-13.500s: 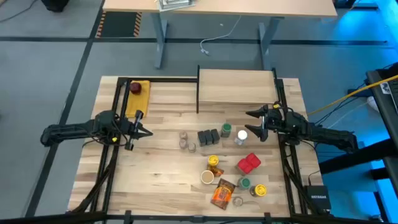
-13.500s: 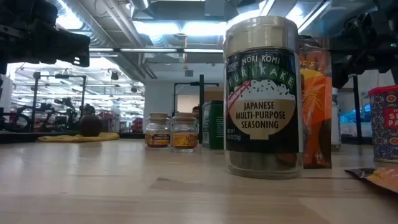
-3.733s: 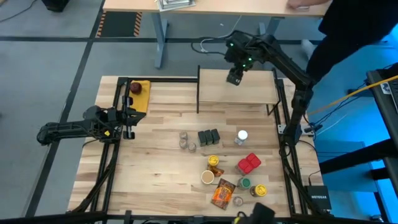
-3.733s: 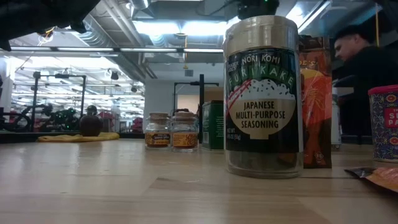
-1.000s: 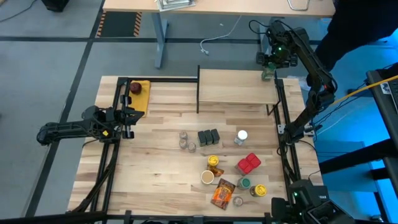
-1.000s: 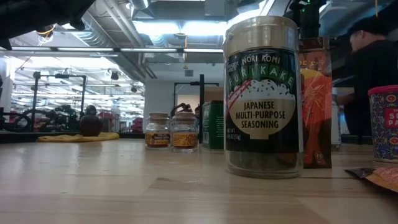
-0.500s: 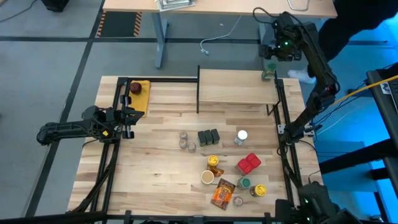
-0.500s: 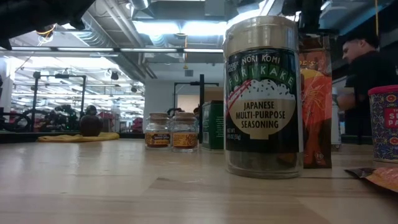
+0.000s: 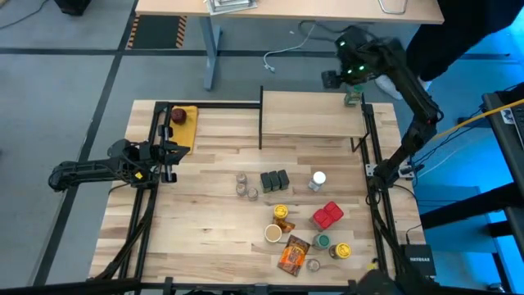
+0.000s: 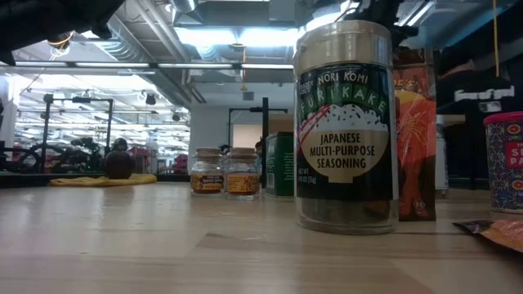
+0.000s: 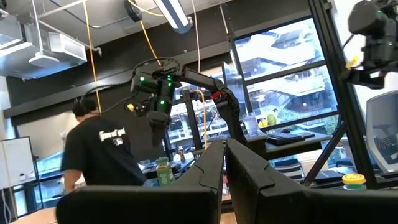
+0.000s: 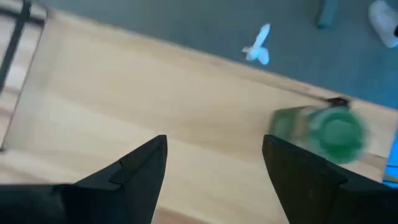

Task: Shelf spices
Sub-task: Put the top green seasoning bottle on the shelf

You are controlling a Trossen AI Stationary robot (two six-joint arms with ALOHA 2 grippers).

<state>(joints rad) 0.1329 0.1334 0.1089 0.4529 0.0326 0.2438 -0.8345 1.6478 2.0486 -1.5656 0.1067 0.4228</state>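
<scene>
Across the plank tabletop [image 9: 213, 221] we see most spices [image 9: 304, 217] standing well short of the shelf [image 9: 311, 115], where one green-lidded jar [image 9: 353, 97] sits at the far right corner. Our right gripper [image 9: 332, 79] hovers open just beside it, holding nothing; our left gripper [image 9: 168, 153] waits shut near the table's left edge.

Grey floor [image 9: 74, 74] surrounds the work area, crossed by dark seams. A second pale desk [image 9: 286, 7] on grey legs stands beyond — a hazard-striped mat [image 9: 157, 32] lies beside it. Ceiling ducts [image 10: 204, 41] and strip lights [image 10: 237, 34] run overhead. Large windows [image 11: 292, 81] with dark frames admit daylight.
</scene>
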